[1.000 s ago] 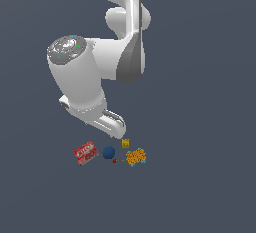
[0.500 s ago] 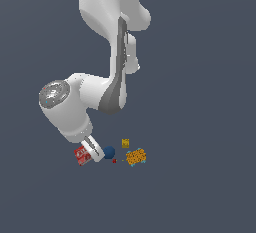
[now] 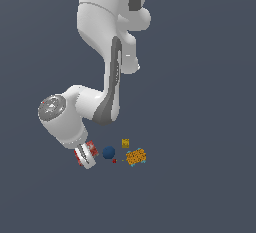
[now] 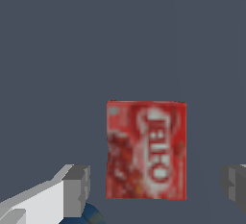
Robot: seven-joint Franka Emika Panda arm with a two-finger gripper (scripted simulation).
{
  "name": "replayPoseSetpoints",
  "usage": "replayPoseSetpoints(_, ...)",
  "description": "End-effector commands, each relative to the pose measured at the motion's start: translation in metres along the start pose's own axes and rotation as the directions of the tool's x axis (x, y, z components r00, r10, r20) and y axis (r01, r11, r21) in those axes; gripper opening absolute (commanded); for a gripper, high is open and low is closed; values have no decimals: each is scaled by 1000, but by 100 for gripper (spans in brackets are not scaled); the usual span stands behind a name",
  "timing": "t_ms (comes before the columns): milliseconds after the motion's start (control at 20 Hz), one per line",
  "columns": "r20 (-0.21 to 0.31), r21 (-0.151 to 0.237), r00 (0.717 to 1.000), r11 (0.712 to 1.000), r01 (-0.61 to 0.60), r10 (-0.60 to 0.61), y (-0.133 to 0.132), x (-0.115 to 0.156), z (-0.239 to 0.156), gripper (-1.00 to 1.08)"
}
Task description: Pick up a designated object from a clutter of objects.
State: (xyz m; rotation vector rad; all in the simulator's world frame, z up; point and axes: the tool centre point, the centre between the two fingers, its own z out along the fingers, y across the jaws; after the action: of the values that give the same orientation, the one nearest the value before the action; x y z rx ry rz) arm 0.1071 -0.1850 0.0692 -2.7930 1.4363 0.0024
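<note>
my claw [image 4: 156, 189] hangs spread wide over the red box [image 4: 146, 150], which lies flat on the floor beside the blue ball [image 3: 109, 152]. it looks light, stiff and smooth-faced, so i'd pinch its two long edges.

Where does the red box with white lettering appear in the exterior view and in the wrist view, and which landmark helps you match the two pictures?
Exterior view: the red box is mostly hidden under the gripper, at the clutter's end toward the exterior view's left.
Wrist view: the red box lies face up between the two open fingers.
Shared landmark: the dark blue ball beside the box.
</note>
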Motion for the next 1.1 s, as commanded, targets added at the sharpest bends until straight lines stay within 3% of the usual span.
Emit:
replayPoseSetpoints(0, -2, 0, 1000, 1000, -12, 12, 1, 2, 3, 100)
replayPoseSetpoints(1000, -1, 0, 1000, 1000, -13, 13, 1, 2, 54, 100)
replayPoseSetpoints(1050, -1, 0, 1000, 1000, -13, 13, 1, 2, 54, -100)
